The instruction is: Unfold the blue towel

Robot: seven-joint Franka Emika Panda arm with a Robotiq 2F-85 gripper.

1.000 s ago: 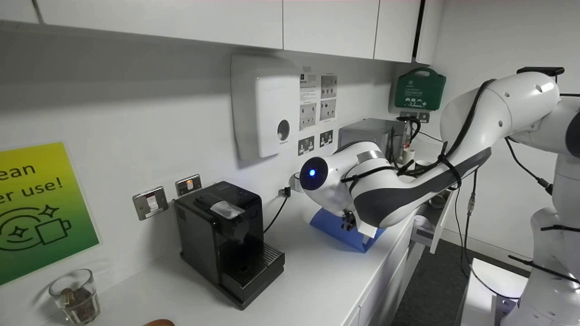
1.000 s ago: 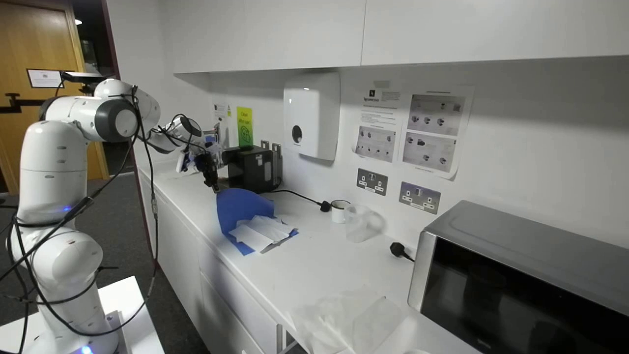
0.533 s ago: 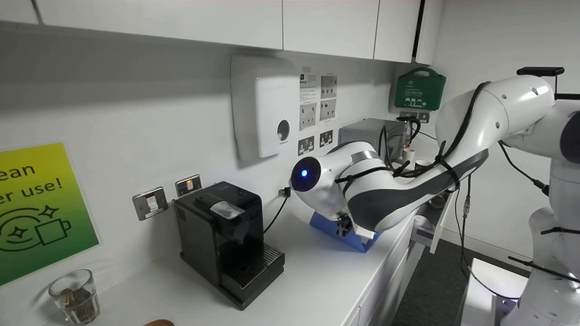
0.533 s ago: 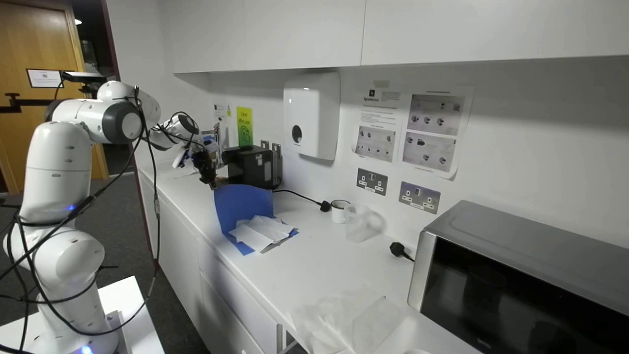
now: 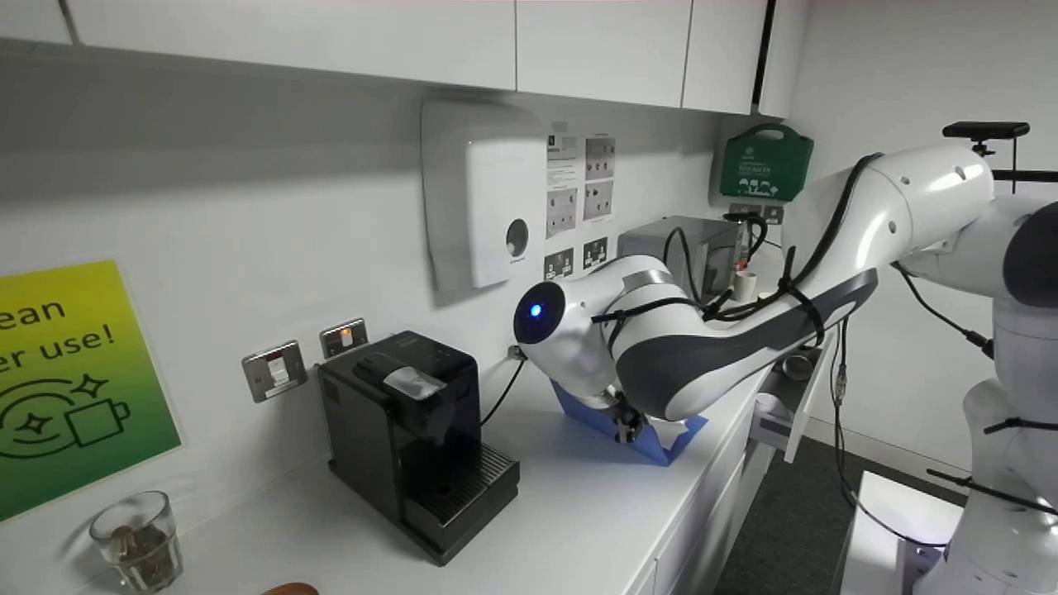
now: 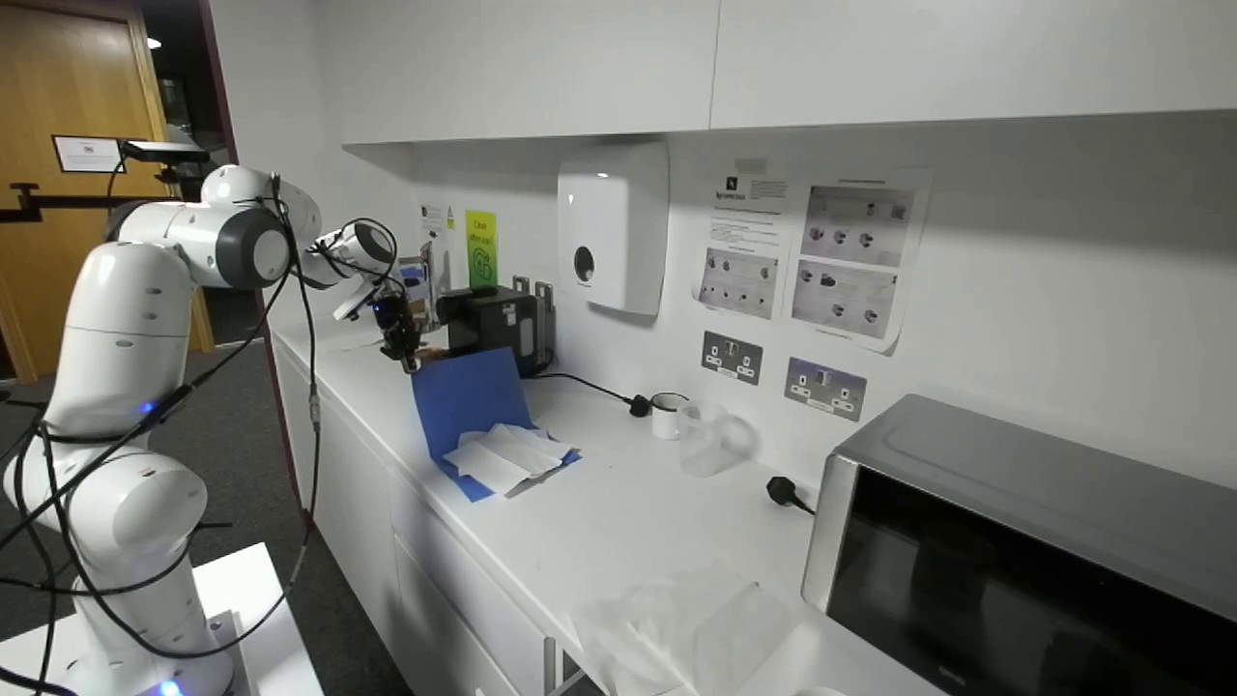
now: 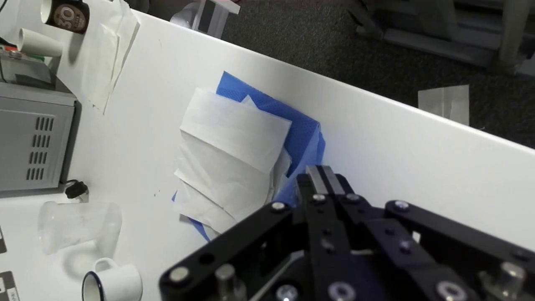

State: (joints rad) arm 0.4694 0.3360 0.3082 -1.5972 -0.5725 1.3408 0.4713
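The blue towel [image 6: 469, 387] is on the white counter [image 6: 618, 527], left of centre in an exterior view, its upper part standing as a tilted flap, its lower part lying under white paper sheets [image 6: 507, 454]. The gripper [image 7: 321, 169] comes in from the bottom of the wrist view, right of centre, its two fingers brought together, with the raised edge of the towel nipped at their tips. In an exterior view the arm [image 5: 727, 355] reaches in from the right edge and partly hides the towel, while a black coffee machine [image 5: 405, 438] stands left of centre. At lower left of the wrist view, a clear plastic cup [image 7: 79, 223] and a white mug [image 7: 121, 284] are near each other, apart from the towel.
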